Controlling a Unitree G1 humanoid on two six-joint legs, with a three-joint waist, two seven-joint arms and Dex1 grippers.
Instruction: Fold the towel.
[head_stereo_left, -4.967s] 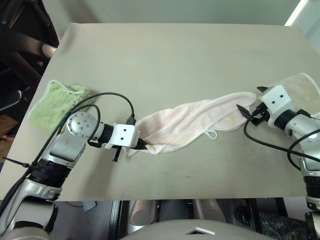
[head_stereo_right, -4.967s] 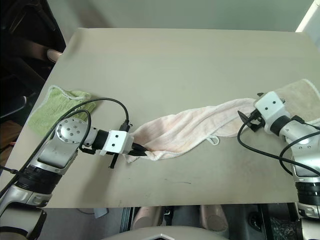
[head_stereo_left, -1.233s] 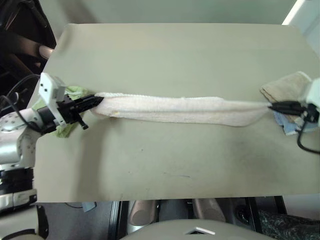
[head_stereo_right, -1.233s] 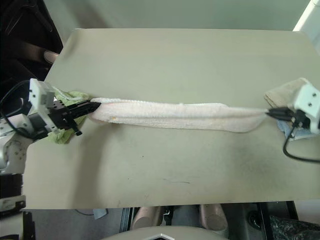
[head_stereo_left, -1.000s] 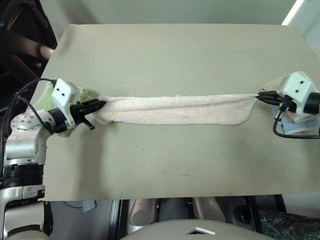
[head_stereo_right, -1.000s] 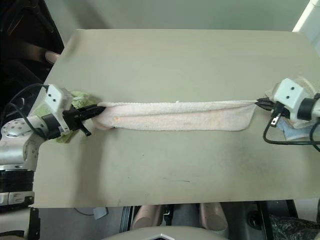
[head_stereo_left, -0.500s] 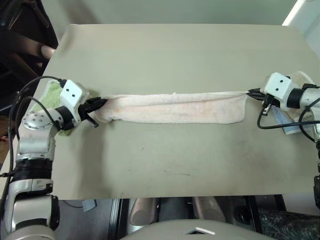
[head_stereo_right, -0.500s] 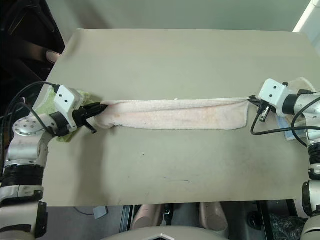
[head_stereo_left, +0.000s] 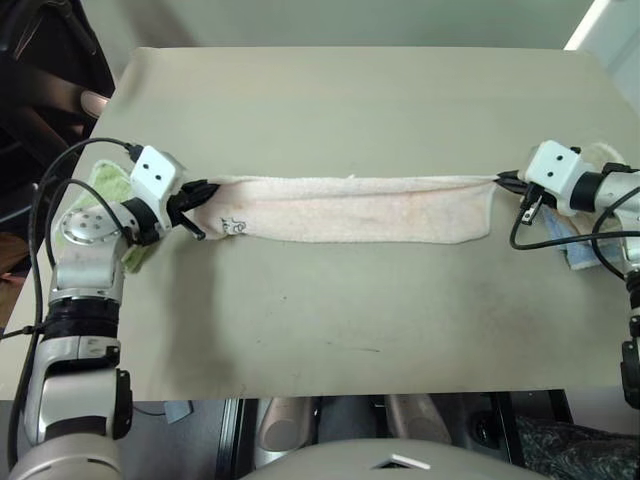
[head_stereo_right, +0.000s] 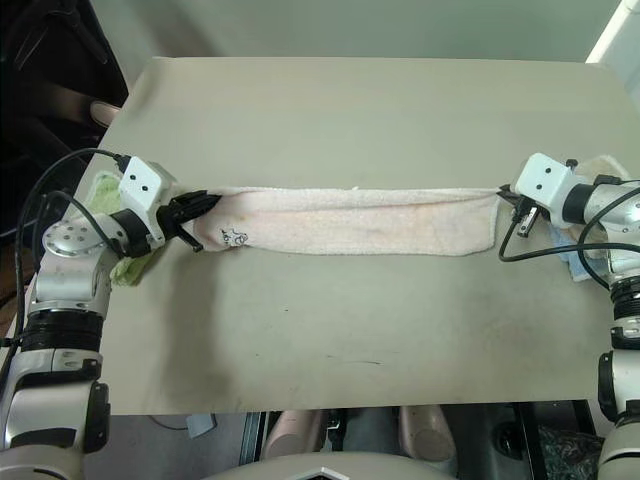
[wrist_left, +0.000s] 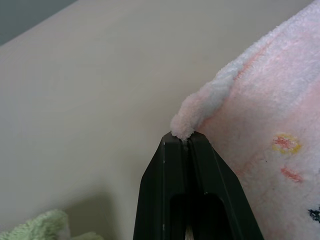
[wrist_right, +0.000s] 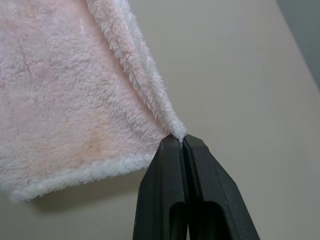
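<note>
Towel (head_stereo_left: 350, 208) now wider, corners pinched in both closed end effectors (head_stereo_left: 204, 190) (head_stereo_left: 503, 181); green cloth (head_stereo_left: 108, 185) beside left.

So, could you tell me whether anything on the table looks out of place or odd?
Nothing much: the towel lies stretched straight, an end effector pinching each far corner. Faint pinkish-orange blotches mark it, and a lime-green cloth lies bunched under the left arm.

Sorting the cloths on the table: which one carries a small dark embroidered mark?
The long pale pink towel stretched between both tools, marked near its left end. The lime-green cloth beside the left tool and the beige cloth behind the right tool show no mark.
</note>
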